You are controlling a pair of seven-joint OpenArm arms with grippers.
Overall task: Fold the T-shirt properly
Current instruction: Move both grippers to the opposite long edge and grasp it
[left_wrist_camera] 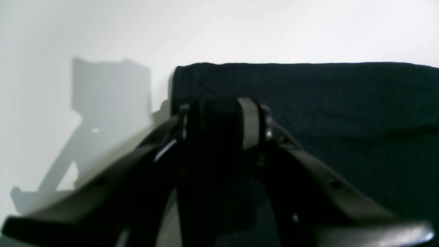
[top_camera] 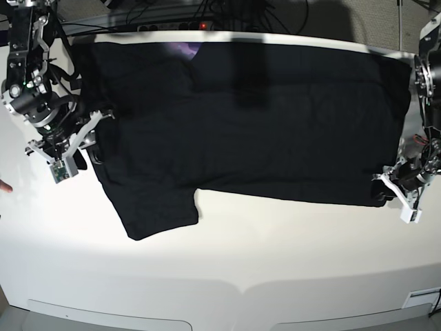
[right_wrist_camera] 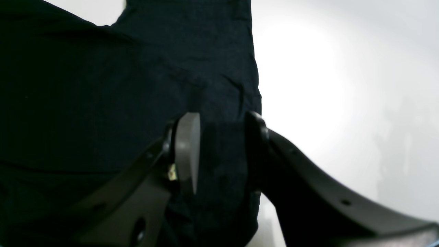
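The black T-shirt lies spread flat across the white table, one short sleeve sticking out toward the front left. A sliver of purple print shows at its back edge. My right gripper is at the shirt's left edge; in the right wrist view its fingers stand apart, gripper open, with nothing in the gap. My left gripper is at the shirt's front right corner, also open, with nothing between its fingers.
Cables and a power strip run along the table's far edge. Bare white table surface lies beside the shirt's corner, and more beside its other edge. The table's front edge curves below the shirt.
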